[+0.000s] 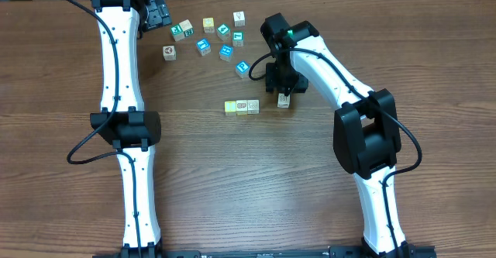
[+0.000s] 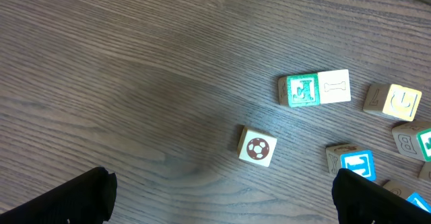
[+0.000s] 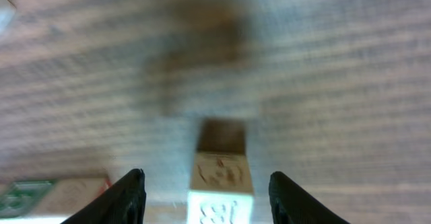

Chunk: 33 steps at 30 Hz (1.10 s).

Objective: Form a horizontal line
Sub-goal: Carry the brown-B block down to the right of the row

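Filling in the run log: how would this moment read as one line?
row: three cubes touching | fourth cube: apart, right of row | right jaws: open, straddling it | left jaws: open, empty

Wood-grain worktop [image 1: 232, 173]; loose cubes [image 1: 208, 24] toward its far side: a blue-faced cube [image 1: 225, 52], a green-faced cube [image 2: 301, 90] touching a bone-marked cube [image 2: 335, 87], a ball-marked cube [image 2: 257, 147] standing apart.

You seem to be at a robotics lab station. A wood-grain counter [image 1: 232, 180] carries two white robot arms, left [image 1: 124, 72] and right [image 1: 341, 84], both based at its near edge, with black cables [image 1: 70, 156] looping beside them. Small printed cubes [image 1: 169, 52] lie toward its far edge.
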Motion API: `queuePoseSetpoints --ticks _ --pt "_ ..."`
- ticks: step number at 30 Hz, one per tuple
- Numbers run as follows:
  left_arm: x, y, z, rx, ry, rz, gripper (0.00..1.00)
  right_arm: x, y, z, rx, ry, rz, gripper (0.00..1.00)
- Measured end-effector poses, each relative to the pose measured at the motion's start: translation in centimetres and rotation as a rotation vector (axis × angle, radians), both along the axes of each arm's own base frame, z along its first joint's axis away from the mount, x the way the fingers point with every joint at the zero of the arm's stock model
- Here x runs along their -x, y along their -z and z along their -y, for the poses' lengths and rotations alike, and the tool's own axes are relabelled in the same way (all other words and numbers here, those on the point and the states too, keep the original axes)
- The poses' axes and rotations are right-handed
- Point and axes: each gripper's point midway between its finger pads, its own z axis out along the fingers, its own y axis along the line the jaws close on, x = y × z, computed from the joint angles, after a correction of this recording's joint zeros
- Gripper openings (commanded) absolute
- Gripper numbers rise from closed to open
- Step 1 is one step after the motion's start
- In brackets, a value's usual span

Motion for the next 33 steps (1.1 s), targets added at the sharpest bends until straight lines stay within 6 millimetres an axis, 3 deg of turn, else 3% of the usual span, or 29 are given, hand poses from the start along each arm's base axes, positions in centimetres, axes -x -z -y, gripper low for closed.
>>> queuePoseSetpoints --ticks 3,6,9,16,33 --pt "0.0 0.0 0.0 0.0 0.0 0.0 1.0 -1.6 -0.2 -0.4 -0.028 0.012 0.06 0.42" --pt "0.0 0.0 0.0 0.0 0.0 0.0 1.0 -1.7 -0.1 0.1 -0.056 0.055 0.044 0.15" --pt "0.0 0.0 0.0 0.0 0.0 0.0 1.0 -1.8 -0.2 0.1 -0.092 0.076 0.032 0.04" --pt "0.0 0.0 0.0 0.0 0.0 0.0 1.0 -1.2 -0.3 -2.8 -0.115 0.021 0.047 0.04" --pt "0.0 0.0 0.0 0.0 0.0 0.0 1.0 1.4 -0.1 -3.2 -0.154 0.018 -0.069 0.04"
